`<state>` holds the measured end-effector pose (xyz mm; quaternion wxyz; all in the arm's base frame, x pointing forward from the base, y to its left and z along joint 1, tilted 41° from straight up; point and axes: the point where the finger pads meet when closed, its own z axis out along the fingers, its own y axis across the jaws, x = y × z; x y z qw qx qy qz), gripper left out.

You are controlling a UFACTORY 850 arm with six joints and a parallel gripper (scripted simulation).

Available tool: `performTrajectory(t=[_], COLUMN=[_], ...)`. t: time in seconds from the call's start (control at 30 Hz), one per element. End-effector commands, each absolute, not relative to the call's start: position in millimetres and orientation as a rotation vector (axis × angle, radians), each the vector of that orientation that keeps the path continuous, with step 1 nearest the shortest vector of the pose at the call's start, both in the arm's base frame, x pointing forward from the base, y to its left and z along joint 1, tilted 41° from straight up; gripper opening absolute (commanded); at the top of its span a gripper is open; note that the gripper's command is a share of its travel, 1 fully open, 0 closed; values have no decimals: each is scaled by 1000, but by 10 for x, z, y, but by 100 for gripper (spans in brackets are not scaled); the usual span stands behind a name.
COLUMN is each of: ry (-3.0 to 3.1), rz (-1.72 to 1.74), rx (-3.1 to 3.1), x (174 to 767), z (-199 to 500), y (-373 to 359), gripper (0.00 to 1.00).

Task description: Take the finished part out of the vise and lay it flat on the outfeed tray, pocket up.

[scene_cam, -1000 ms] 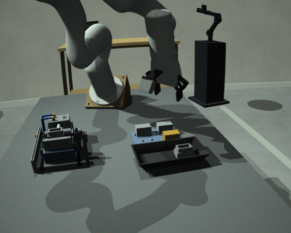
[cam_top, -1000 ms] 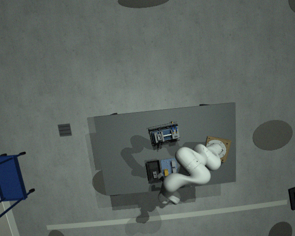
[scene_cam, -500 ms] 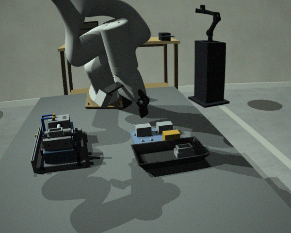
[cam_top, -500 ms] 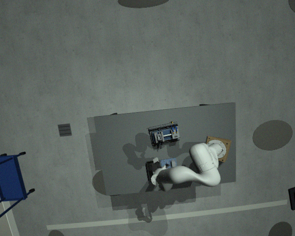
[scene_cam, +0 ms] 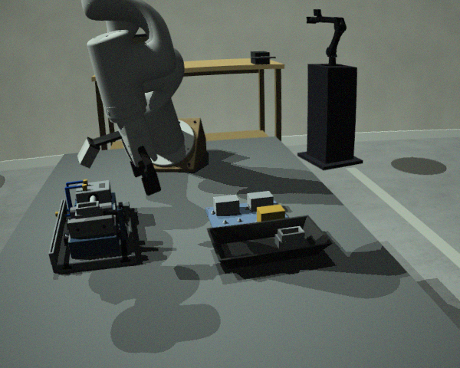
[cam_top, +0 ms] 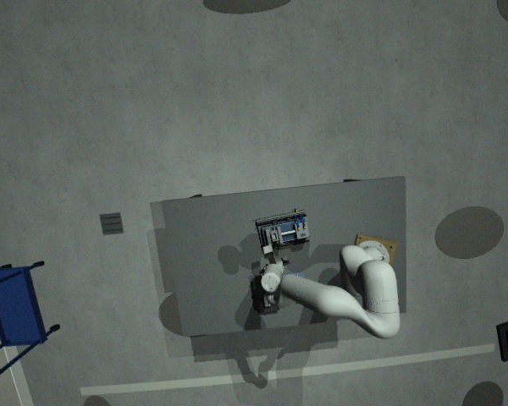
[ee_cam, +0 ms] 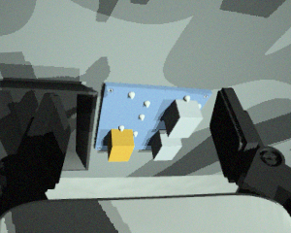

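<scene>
The vise (scene_cam: 89, 223) stands at the left of the table and also shows from above (cam_top: 283, 229). A small grey part (scene_cam: 88, 205) with a dark pocket on top sits between its jaws. The dark outfeed tray (scene_cam: 267, 245) lies at the right. A grey block with an open pocket (scene_cam: 290, 236) stands on the tray's floor. My gripper (scene_cam: 142, 174) is open and empty. It hangs tilted above the table, between the vise and the tray, touching neither. In the wrist view my fingers frame the blue plate, with the tray's wall (ee_cam: 83, 130) at the left.
A blue plate (scene_cam: 246, 211) with two grey blocks and a yellow block (scene_cam: 271, 212) lies just behind the tray. The arm's base (scene_cam: 182, 148) is at the table's back. A wooden shelf (scene_cam: 222, 67) and a black pedestal (scene_cam: 331, 110) stand beyond the table.
</scene>
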<state>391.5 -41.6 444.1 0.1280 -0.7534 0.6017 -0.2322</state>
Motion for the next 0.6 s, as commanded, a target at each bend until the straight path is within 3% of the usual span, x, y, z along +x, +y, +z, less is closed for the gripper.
performTrajectory(t=[0.0,0.33,0.57], ry=[1793,1908,1924], rz=[-727,-909,-936], rx=[-2108,-1931,-1909], x=[3809,3427,3365], z=[4564,4818,4852], y=[-813,-1579,-1672], gripper=[100,100,100])
